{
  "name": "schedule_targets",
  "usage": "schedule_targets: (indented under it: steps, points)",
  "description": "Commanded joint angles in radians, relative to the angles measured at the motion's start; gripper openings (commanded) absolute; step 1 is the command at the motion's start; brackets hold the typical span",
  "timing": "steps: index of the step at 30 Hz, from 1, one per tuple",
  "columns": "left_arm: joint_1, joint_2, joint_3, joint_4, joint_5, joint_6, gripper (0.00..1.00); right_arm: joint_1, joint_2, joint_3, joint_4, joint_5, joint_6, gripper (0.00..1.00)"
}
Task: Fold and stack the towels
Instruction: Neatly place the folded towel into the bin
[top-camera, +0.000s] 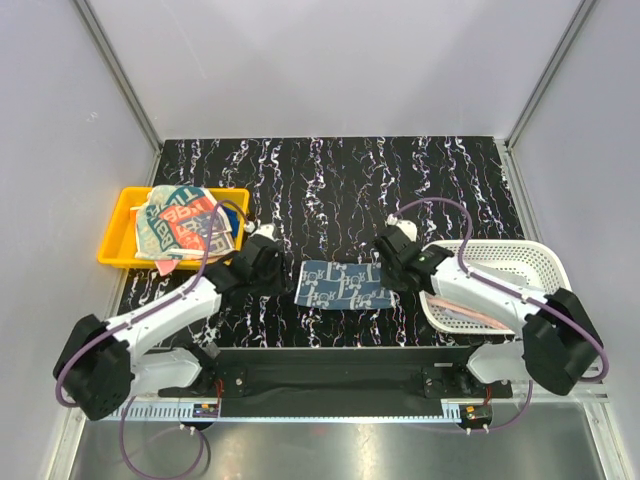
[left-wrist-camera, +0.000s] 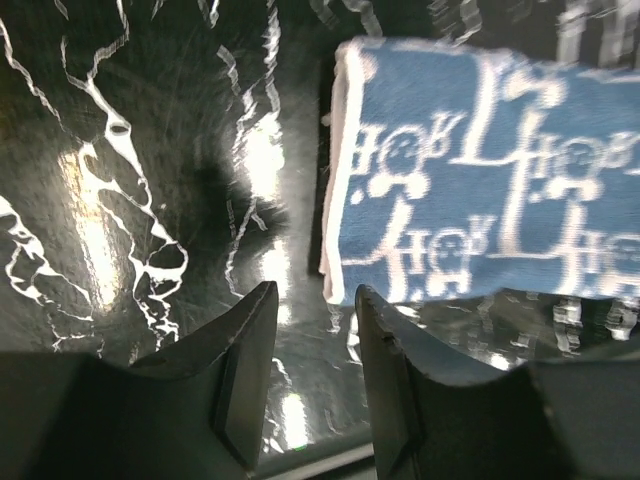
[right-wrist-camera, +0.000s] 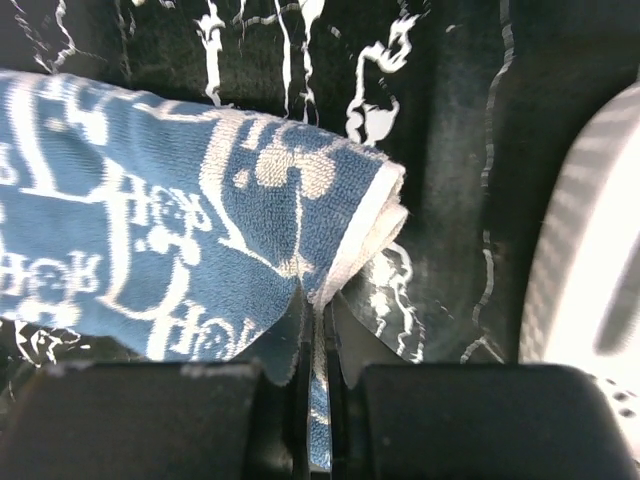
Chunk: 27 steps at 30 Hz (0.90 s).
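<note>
A folded blue towel (top-camera: 343, 285) with a white printed pattern lies flat on the black marbled table between my two arms. My right gripper (right-wrist-camera: 318, 310) is shut on the right edge of this towel (right-wrist-camera: 150, 220), and cloth runs down between the fingers. My left gripper (left-wrist-camera: 315, 300) stands open just off the towel's left edge (left-wrist-camera: 480, 170), with only bare table between its fingers. In the top view the left gripper (top-camera: 288, 278) and the right gripper (top-camera: 385, 280) flank the towel. More towels (top-camera: 180, 218), printed in blue and red, lie piled in the tray.
A yellow tray (top-camera: 115, 245) sits at the left of the table. A white mesh basket (top-camera: 510, 262) stands at the right and holds pinkish cloth (top-camera: 470, 312); its rim (right-wrist-camera: 590, 240) is close beside my right gripper. Grey walls enclose the table.
</note>
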Motion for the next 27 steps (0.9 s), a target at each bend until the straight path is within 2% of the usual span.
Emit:
schedule_targets:
  steps: [1, 11, 18, 21, 23, 27]
  points:
    - [-0.007, -0.074, 0.084, -0.047, 0.006, 0.021, 0.42, 0.011, -0.049, 0.080, -0.116, 0.066, -0.038, 0.00]
    - [-0.009, -0.178, 0.203, -0.153, 0.073, 0.114, 0.43, 0.010, -0.170, 0.189, -0.378, 0.187, -0.061, 0.00]
    - [-0.007, -0.174, 0.257, -0.195, 0.127, 0.188, 0.43, 0.002, -0.234, 0.212, -0.485, 0.299, 0.023, 0.00]
    - [-0.007, -0.160, 0.269, -0.196, 0.159, 0.208, 0.44, -0.053, -0.255, 0.203, -0.482, 0.296, 0.025, 0.00]
    - [-0.007, -0.142, 0.276, -0.196, 0.175, 0.217, 0.44, -0.145, -0.269, 0.198, -0.469, 0.275, 0.017, 0.00]
    - [-0.007, -0.105, 0.292, -0.192, 0.222, 0.229, 0.44, -0.242, -0.263, 0.197, -0.453, 0.235, -0.012, 0.00]
